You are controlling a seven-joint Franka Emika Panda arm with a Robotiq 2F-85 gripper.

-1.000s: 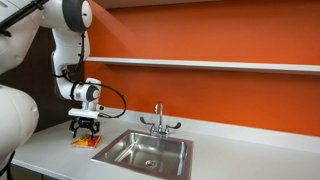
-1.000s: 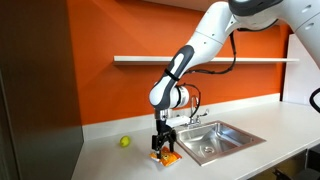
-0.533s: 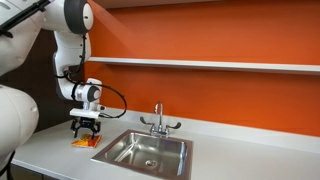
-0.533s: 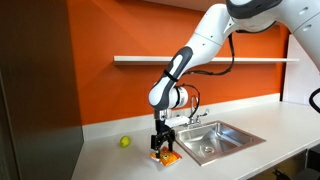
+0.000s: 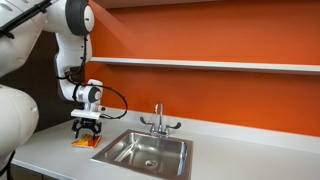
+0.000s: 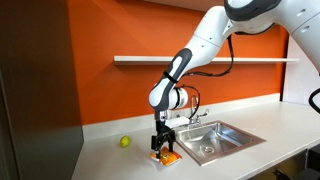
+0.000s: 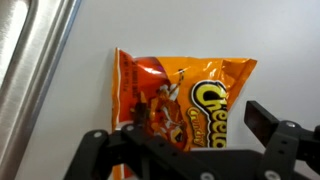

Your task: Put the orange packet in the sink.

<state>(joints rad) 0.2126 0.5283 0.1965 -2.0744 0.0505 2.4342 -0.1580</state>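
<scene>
Looking down on flat orange crinkled snack packet (image 7: 185, 90), lying on white countertop (image 7: 285, 40) just beside rectangular stainless-steel sink (image 7: 30, 60). Straddling it with black two-finger gripper (image 7: 195, 135), jaws spread, clasping nothing. Judging task as barely begun: closing, lifting, carrying over rim and dropping all remaining. Counting outward: one packet, one gripper, one sink, one small yellow-green ball (image 6: 125, 142), one chrome two-handled faucet (image 5: 158, 120), one white wall shelf (image 5: 220, 65).

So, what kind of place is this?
Probably a small kitchen or office kitchenette: a stainless-steel sink with a chrome faucet set in a white counter, and an orange packet of snacks beside it.
</scene>
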